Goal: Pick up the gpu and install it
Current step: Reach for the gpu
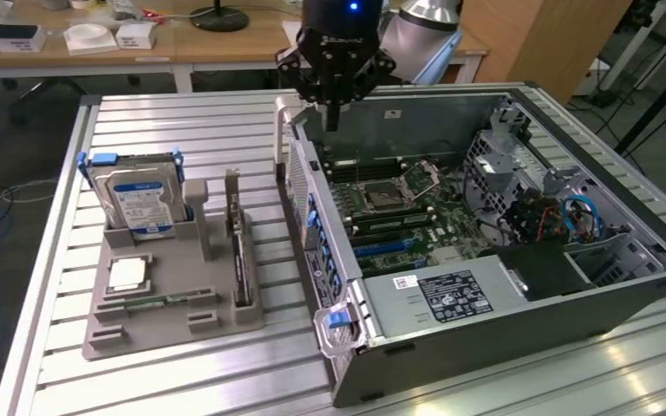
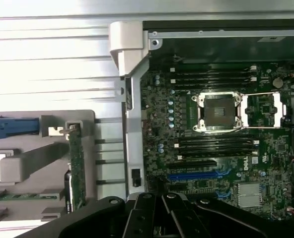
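Closest to me, a grey plastic holder tray (image 1: 171,334) sits on the ribbed metal tabletop (image 1: 171,121). The thin dark gpu card (image 1: 240,260) stands on edge in it, untouched, and a silver hard drive with a blue-white label (image 1: 136,204) stands upright further back in it. The open dark-grey computer case (image 1: 519,286) is on the exterior view's right. Further back, the black gripper (image 1: 330,121) hangs over the case's far corner, fingers pressed together and holding nothing.

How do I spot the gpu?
At the exterior view's left of the open computer case sits a grey tray. The gpu is the thin dark card standing on edge nearest the case, far slimmer than the labelled hard drive.
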Controlling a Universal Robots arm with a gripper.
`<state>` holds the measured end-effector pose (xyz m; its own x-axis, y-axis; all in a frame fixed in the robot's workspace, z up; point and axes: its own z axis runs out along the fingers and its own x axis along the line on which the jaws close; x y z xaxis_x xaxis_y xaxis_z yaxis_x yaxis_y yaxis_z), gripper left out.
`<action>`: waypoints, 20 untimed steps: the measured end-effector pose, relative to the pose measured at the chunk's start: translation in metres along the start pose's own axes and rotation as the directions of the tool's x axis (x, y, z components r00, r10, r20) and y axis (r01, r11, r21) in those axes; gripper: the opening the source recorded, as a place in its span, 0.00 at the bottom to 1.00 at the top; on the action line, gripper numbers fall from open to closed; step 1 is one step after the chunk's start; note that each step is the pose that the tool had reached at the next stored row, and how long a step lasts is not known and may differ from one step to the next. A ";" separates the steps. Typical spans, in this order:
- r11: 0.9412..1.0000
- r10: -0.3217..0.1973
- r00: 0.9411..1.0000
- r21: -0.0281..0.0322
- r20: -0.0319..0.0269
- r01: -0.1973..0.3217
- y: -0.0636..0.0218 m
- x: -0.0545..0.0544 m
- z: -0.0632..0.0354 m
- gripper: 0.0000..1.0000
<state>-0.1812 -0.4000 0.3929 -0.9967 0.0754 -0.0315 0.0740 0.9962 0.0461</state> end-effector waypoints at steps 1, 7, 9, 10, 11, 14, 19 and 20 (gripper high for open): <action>1.000 0.000 1.000 0.000 0.000 0.000 -0.0004 0.004 -0.0001 0.11; 1.000 0.000 1.000 0.000 0.002 0.000 -0.0049 0.031 -0.0012 0.11; 1.000 0.000 1.000 0.000 0.003 0.000 -0.0067 0.040 -0.0016 0.11; 1.000 0.000 1.000 0.000 0.004 0.000 -0.0076 0.045 -0.0017 0.11; 1.000 0.000 1.000 0.000 0.005 0.000 -0.0085 0.049 -0.0019 0.11; 1.000 0.000 1.000 0.000 0.005 0.000 -0.0102 0.062 -0.0024 0.11; 1.000 0.000 1.000 0.000 0.006 0.000 -0.0119 0.085 -0.0030 0.11; 1.000 0.000 1.000 0.000 0.006 0.000 -0.0123 0.089 -0.0032 0.11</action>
<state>-0.2713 -0.4057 0.3927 -0.9965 0.0754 -0.0372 0.0737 0.9962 0.0464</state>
